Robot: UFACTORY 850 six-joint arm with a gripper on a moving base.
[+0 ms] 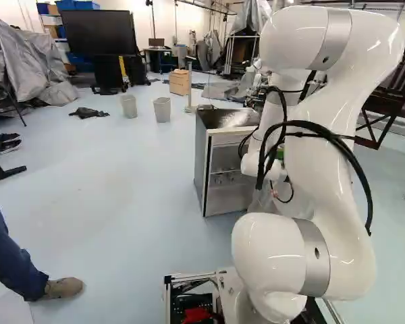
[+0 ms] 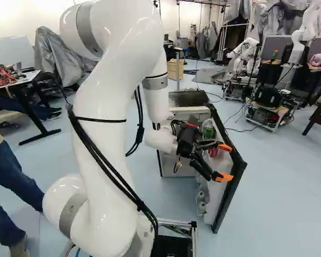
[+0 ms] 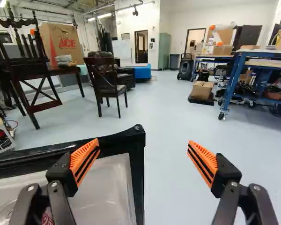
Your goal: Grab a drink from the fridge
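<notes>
Inside the opened door (image 2: 227, 201) of the fridge (image 1: 214, 172), at the right base view's middle, the task's drinks are held: a green can (image 2: 209, 130) toward the hinged edge, and a red can (image 2: 213, 152) nearer the free top corner, partly hidden by the gripper (image 2: 224, 161). Small round items (image 2: 201, 201) are carried low on the door's inner face. The gripper is held near the door's free top corner with its fingers spread wide apart and nothing clasped; in the wrist view, one is seen across the black top edge, the other beyond the free side edge, above the floor (image 3: 166, 187). Shelves (image 1: 223, 179) are seen in the fridge's body, and light glares off its bare top.
</notes>
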